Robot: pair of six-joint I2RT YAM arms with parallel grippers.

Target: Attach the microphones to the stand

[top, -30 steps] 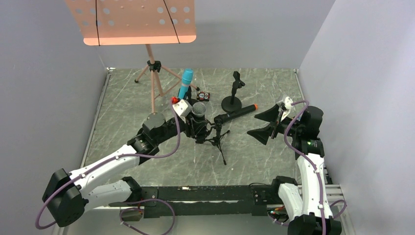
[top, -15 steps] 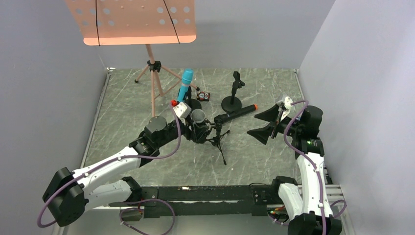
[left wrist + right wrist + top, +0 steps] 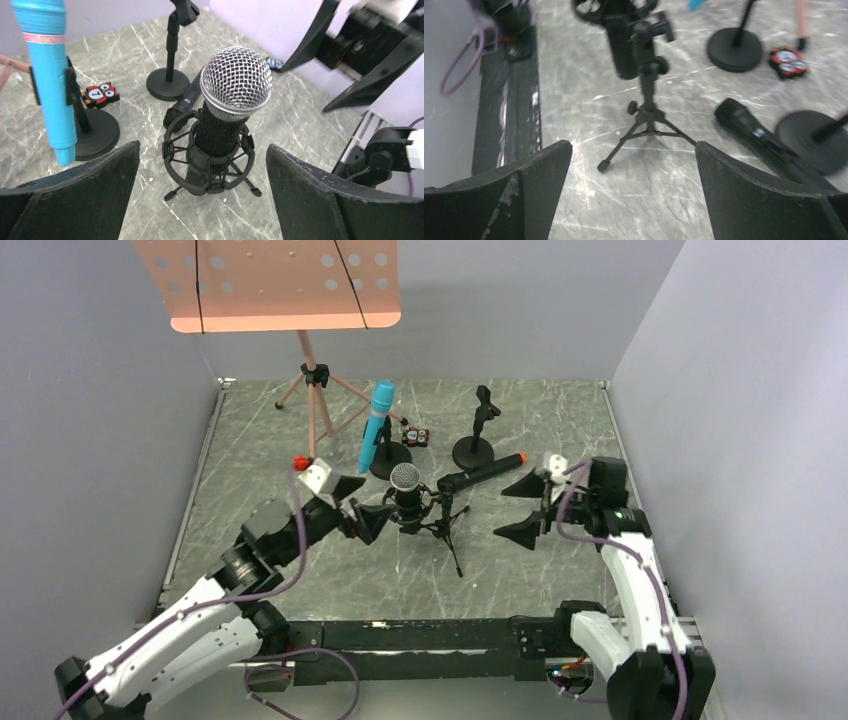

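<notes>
The mesh-headed microphone (image 3: 235, 82) stands upright in the shock mount of the tripod stand (image 3: 647, 107) at the middle of the table (image 3: 260, 460) and appears fully seated. The blue microphone (image 3: 377, 427) sits tilted in the clip of a round-base stand (image 3: 390, 462) just behind it. The orange-ended microphone (image 3: 482, 473) lies flat on the table, between the tripod stand and the empty round-base stand (image 3: 473, 452) (its clip carries nothing).

The left gripper (image 3: 362, 506) is just beside the mesh-headed microphone. Its fingers are spread wide, clear of the microphone on both sides, and hold nothing. The right gripper (image 3: 505, 510) hovers near the orange-ended microphone, jaws likewise wide apart and empty.

Step in hand, as judged: two of the three microphones are mounted and the third is pending. The next move calls for a grasp on the body of the lying microphone, probably by the right gripper as the nearer one. A lift and a reorientation follow, so that the body presses into the empty clip. The light stand may tip or slide under that push.
</notes>
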